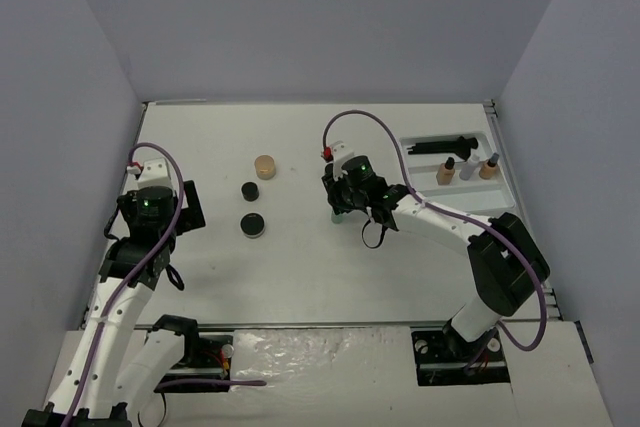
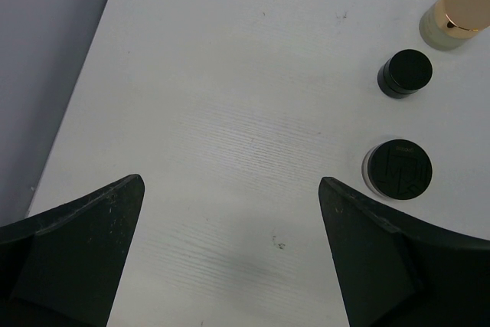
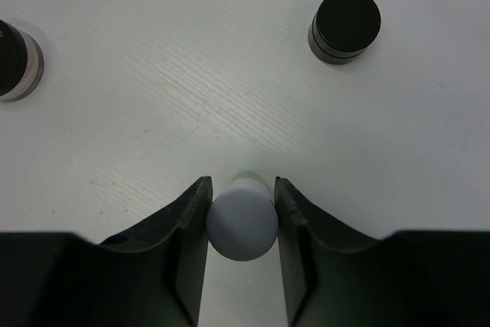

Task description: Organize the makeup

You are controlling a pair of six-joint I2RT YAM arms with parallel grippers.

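My right gripper is shut on the pale grey cap of a small green bottle that stands upright on the table, a finger touching each side. In the top view this gripper hides the bottle. To its left on the table stand a tan jar, a small black jar and a black-lidded jar. My left gripper is open over bare table, with those jars to its right: the gold-lidded tan jar, the black jar and the black-lidded jar.
A white compartmented tray lies at the back right, holding black brushes and three small bottles. A round black jar stands ahead and to the right of my right fingers. Grey walls enclose the table.
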